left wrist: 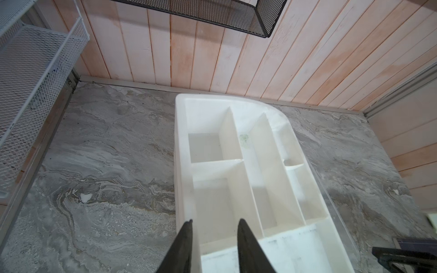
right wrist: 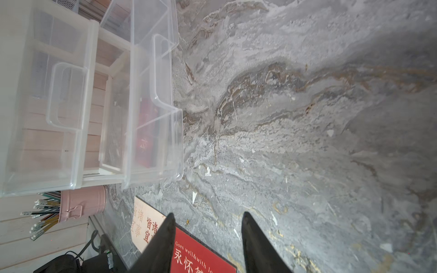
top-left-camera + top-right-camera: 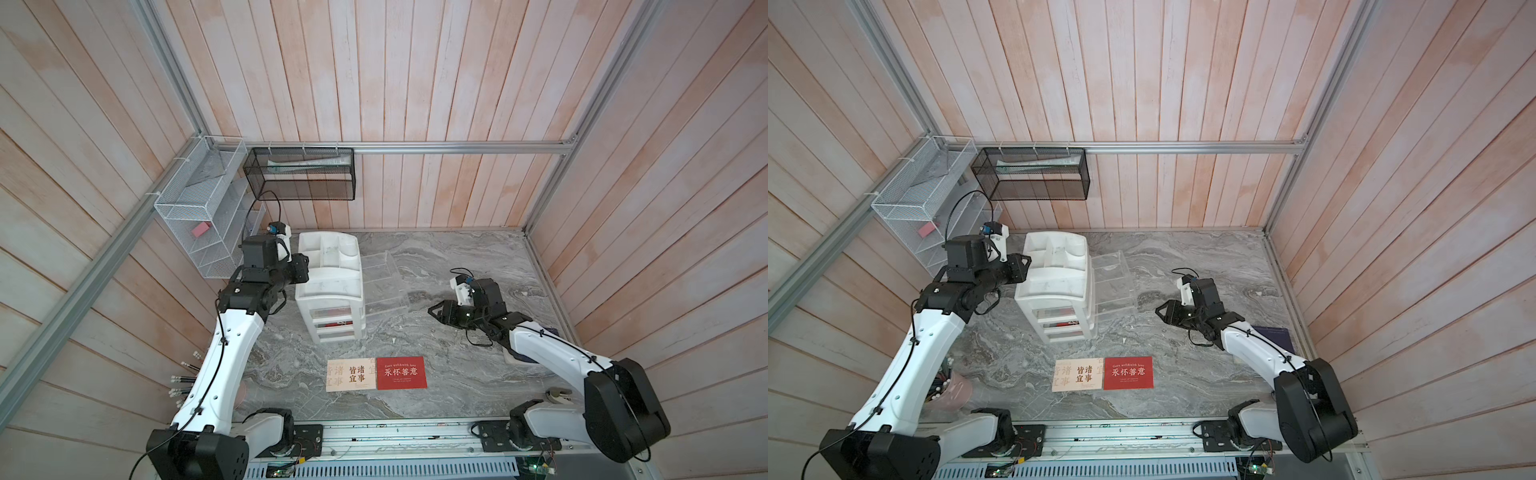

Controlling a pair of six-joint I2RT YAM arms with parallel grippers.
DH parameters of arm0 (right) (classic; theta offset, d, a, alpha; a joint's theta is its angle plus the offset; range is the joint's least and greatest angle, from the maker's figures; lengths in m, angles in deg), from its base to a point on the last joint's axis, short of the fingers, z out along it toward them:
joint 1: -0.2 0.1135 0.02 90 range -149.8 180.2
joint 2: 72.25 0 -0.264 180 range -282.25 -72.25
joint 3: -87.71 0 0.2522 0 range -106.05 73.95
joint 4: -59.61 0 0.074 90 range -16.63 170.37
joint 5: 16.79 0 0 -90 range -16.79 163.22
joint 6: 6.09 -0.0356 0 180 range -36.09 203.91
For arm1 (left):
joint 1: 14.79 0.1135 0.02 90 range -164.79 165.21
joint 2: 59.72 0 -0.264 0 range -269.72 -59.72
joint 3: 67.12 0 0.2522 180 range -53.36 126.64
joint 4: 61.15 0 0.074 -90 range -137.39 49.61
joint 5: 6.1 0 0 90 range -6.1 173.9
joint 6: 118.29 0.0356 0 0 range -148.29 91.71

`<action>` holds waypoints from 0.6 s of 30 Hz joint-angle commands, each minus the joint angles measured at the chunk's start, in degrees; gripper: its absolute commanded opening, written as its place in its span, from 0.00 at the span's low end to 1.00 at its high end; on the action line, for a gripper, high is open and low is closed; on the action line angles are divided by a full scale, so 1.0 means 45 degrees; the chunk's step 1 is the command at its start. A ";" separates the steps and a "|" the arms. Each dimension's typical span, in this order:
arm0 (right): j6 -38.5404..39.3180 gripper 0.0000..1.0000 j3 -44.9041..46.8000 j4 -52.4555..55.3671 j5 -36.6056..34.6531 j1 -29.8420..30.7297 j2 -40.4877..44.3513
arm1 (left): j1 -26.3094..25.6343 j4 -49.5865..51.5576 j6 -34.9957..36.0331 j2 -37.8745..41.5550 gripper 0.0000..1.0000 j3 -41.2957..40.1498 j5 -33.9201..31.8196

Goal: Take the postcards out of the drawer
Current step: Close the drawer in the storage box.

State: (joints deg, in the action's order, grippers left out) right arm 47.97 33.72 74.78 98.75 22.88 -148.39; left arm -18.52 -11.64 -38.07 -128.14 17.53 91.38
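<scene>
Surface (image 3: 457, 374) holds cream card (image 3: 351, 375) & red card (image 3: 401, 372); 3rd red card (image 2: 145, 132) in pulled-out drawer (image 2: 177, 141). L pincer (image 1: 215, 221), R pincer (image 2: 209, 214) open, empty.

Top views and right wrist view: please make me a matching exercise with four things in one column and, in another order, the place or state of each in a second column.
Things:
1. cream postcard
2. clear drawer
3. pink cup
4. black mesh basket

Places or states:
A. hangs at the back wall
B. lies flat on the marble table, beside the red postcard
C. pulled out, with a red card inside
D. holds pencils

Pairs: 1-B, 2-C, 3-D, 4-A.
</scene>
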 commanded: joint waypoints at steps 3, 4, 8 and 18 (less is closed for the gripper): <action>0.0709 0.46 -0.1107 -0.0284 0.0500 -0.0271 -0.0829 | 0.0086 0.0532 0.0201 -0.0307 0.34 0.0545 -0.0659; 0.0786 0.46 -0.1273 -0.0274 0.0554 -0.0337 -0.0980 | 0.0096 0.0582 0.0219 -0.0343 0.34 0.0571 -0.0695; 0.1046 0.46 -0.1849 -0.0286 0.0761 -0.0643 -0.1482 | 0.0086 0.0693 0.0269 -0.0499 0.32 0.0581 -0.0716; 0.1465 0.44 -0.3400 -0.0341 0.1193 -0.0811 -0.3202 | 0.0086 0.0904 0.0416 -0.0946 0.22 0.0799 -0.0355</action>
State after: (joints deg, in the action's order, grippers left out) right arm 53.02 20.63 73.84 102.36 19.34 -160.91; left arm -18.43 -8.60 -36.93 -132.05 19.39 89.41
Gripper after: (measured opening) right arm 0.447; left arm 0.221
